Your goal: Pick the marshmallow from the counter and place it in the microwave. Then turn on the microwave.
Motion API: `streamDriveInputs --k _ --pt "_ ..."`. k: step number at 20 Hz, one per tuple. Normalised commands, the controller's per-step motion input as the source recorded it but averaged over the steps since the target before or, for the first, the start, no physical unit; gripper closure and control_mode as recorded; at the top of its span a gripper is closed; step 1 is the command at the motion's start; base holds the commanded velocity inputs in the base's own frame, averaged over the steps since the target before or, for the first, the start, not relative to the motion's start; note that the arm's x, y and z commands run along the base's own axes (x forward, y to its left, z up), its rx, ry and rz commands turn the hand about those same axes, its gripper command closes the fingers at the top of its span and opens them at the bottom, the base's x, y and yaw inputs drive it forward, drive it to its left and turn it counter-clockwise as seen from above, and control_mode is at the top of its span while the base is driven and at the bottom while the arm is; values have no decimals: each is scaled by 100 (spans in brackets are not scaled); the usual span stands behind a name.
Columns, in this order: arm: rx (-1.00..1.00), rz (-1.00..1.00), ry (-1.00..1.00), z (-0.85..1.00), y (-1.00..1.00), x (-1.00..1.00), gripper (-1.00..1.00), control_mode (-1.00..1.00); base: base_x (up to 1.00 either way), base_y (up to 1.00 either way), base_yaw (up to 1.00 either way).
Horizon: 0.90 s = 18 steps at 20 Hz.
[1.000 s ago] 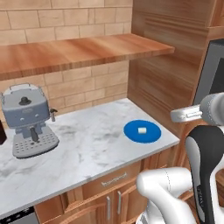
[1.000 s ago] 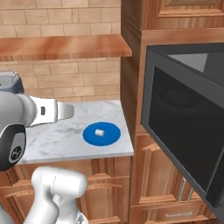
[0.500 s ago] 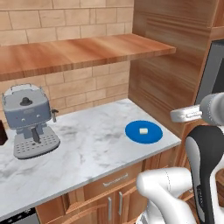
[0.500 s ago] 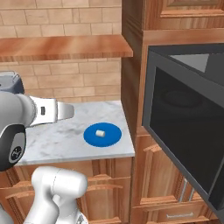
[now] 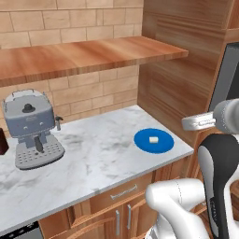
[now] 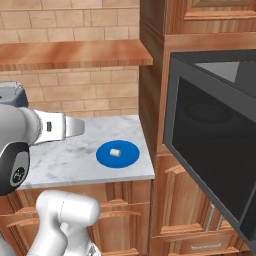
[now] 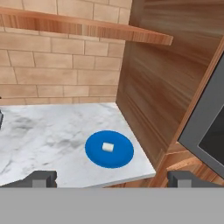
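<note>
The marshmallow (image 5: 153, 139) (image 6: 115, 152) (image 7: 107, 147) is a tiny white piece lying in the middle of a round blue plate (image 5: 142, 141) (image 6: 131, 156) (image 7: 94, 154). The plate sits on the marble counter (image 5: 100, 156) (image 6: 65, 155) (image 7: 48, 131) near its right end. My gripper (image 7: 113, 179) is open, its two dark fingertips (image 7: 43, 178) spread wide with nothing between them. It hangs in front of and above the counter's edge, apart from the marshmallow. The microwave (image 6: 212, 145) (image 7: 208, 124) (image 5: 231, 74) stands to the right with its dark glass door swung open.
A grey coffee machine (image 5: 31, 128) (image 6: 11, 94) stands at the counter's left. A brown wooden shelf (image 5: 84, 56) (image 6: 75, 54) (image 7: 83, 27) runs above the counter. A tall wooden panel (image 5: 177, 88) (image 7: 162, 87) separates the counter from the microwave. Drawers (image 5: 121, 193) lie below.
</note>
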Motion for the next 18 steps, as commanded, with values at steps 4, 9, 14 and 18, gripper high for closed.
streamDriveInputs --k 4,9,14,18 --pt "0 0 0 0 0 0 -100 100 0 11 0" --pt "0 0 6 -8 1 0 -100 -100 0 2 0" --pt "0 0 5 -5 0 0 -100 -100 0 0 0" --pt "0 0 4 -2 0 3 -100 -100 0 0 0"
